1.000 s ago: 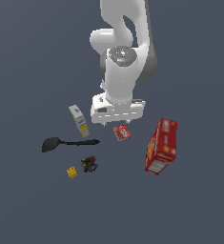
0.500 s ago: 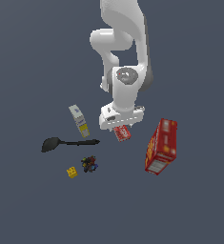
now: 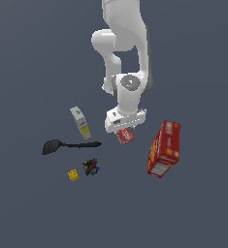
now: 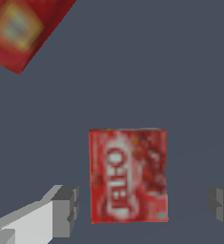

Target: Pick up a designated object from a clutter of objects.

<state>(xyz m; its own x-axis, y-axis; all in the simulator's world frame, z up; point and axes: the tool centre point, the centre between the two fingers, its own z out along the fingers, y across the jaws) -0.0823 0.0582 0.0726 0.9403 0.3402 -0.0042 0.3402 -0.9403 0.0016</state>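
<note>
Red box (image 4: 128, 175) lies flat on our grey surface (image 3: 33, 63), bare room along both side edges; our pincer (image 4: 144, 209) straddles it, released, fingers (image 4: 66, 209) apart.

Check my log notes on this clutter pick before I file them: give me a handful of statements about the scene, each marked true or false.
1. The gripper is open, with the small red box between its fingers. True.
2. The fingers already clamp the small red box. False: the wrist view shows gaps on both sides of it.
3. The tall red carton lies toward the exterior view's right of the small red box. True.
4. The black spoon rests on top of the tall red carton. False: it lies apart, toward the exterior view's left.
5. The yellow block sits close beside the dark multicoloured lump. True.
</note>
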